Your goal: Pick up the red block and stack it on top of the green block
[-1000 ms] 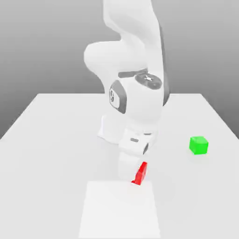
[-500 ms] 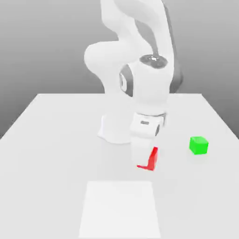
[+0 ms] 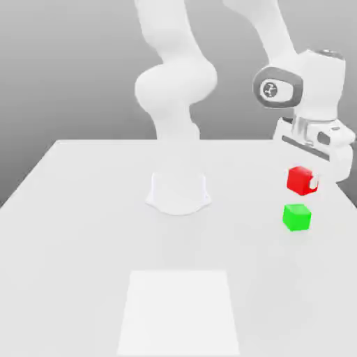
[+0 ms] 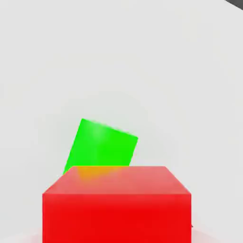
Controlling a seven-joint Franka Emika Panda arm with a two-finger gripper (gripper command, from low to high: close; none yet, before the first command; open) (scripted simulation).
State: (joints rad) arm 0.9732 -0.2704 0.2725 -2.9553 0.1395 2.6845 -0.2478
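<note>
Red block (image 3: pixel 301 180) gripped in the closed pincer (image 3: pixel 314 180), held up off the table (image 3: pixel 178 251) over by the exterior view's right, green block (image 3: pixel 296 217) below on the tabletop, apart from the red one.

The pale table (image 3: pixel 90 237) carries the green block (image 3: pixel 296 217) and a flat white square (image 3: pixel 178 310).

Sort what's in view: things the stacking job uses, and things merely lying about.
Part of the job:
- red block, held in the pincer
- green block, on the table

Merely lying about:
- white square
</note>
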